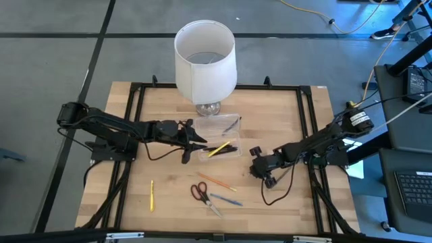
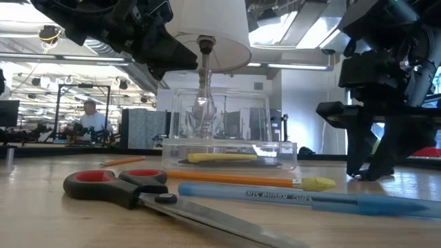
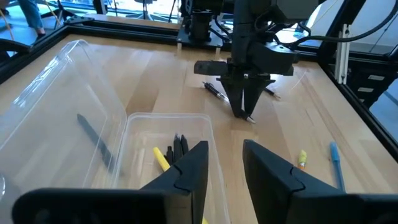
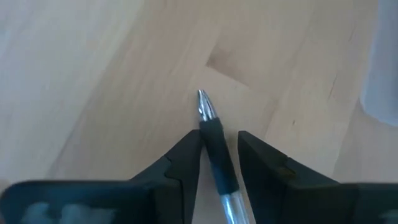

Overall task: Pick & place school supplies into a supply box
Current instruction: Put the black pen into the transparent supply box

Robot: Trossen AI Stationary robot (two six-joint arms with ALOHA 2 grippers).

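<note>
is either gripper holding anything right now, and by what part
The right gripper has a clear pen between its fingers near the tip end; a firm grip cannot be told. The left gripper holds nothing.

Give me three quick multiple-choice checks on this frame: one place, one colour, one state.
1. Where are the scissors?
A. In the supply box
B. On the table, outside the box
C. In the left gripper

2. What colour is the pencil in the supply box?
A. Yellow
B. Green
C. Pink

3. How is the box lid?
A. Shut
B. Open
C. Lying on the floor

Answers:
1 B: the scissors lie on the table, apart from the supply box.
2 A: a yellow pencil lies inside with dark pens.
3 B: the lid is folded back on the lamp's side.
</note>
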